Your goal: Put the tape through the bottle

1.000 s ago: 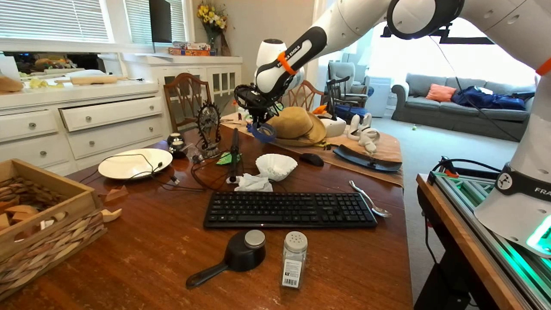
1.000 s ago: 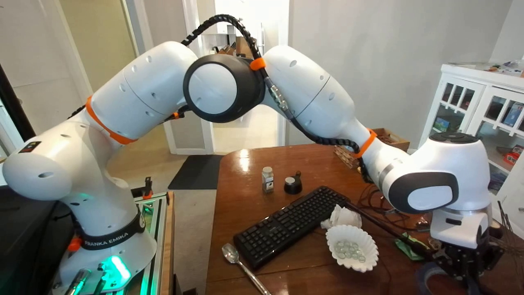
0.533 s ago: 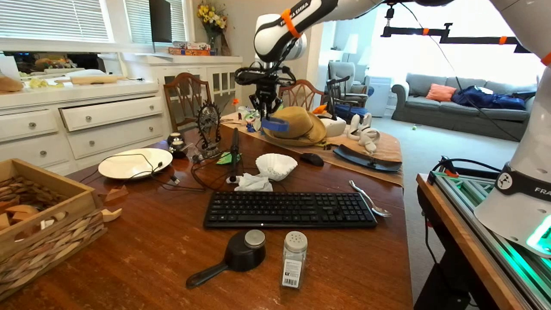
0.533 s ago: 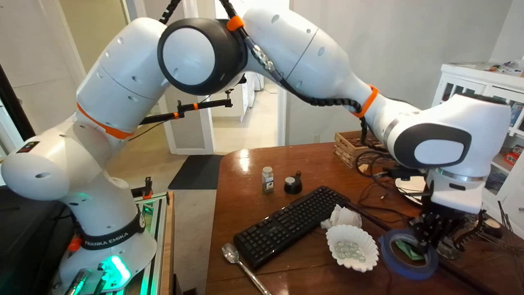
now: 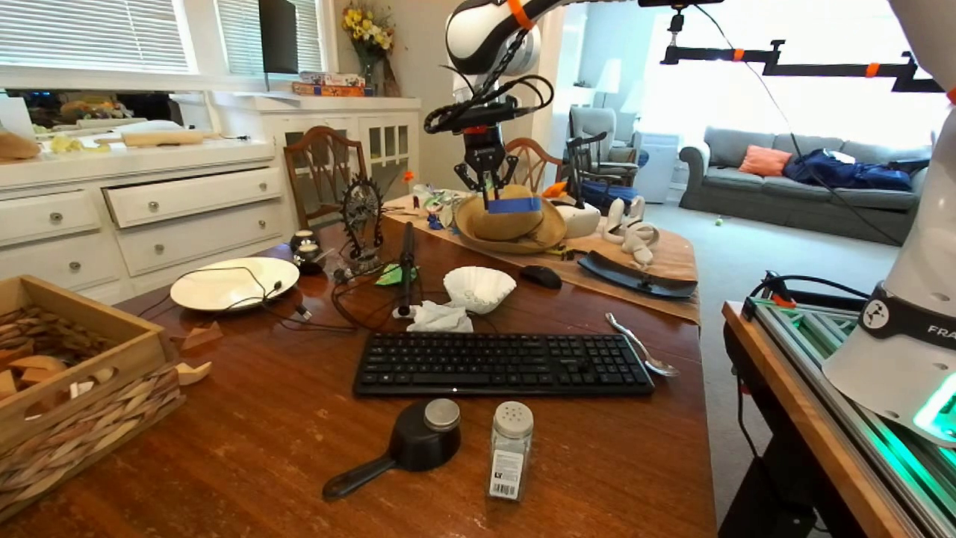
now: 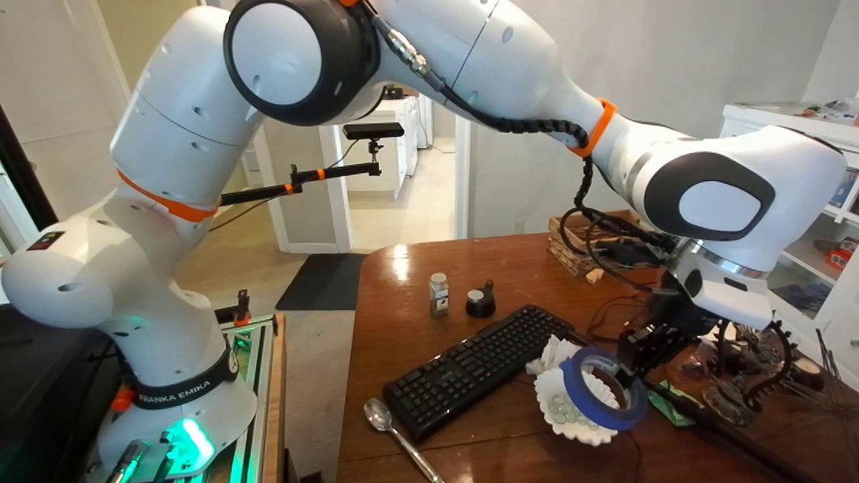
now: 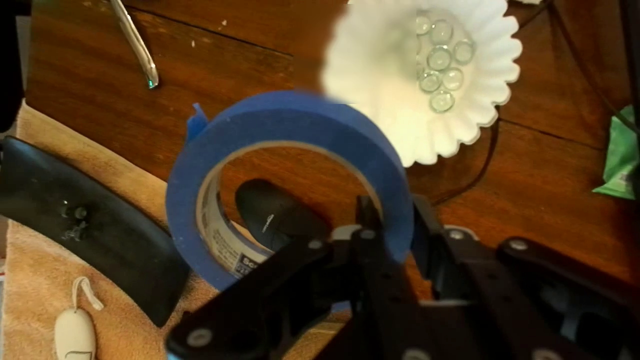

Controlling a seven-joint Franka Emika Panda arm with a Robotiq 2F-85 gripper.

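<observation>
- The hand (image 7: 396, 216) grips the blue tape (image 7: 186, 210) by its rim, above the table (image 7: 545, 212).
- Only the wrist view shows the mouse (image 7: 277, 212) through the tape's hole.
- Only the exterior views show the bottle (image 5: 510, 459), upright near the scoop (image 5: 420, 448).

The tape (image 5: 514, 205) is up in the air, pinched at one side of its blue ring, and an exterior view has it edge-on! The wrist view gives us the open hole, the pale printed core, a short loose end poking off the outer edge. And the bottle (image 5: 511, 456)? Upright in the foreground of an exterior view, holes in its pale cap, barcode label on see-through sides, well apart from the tape.
</observation>
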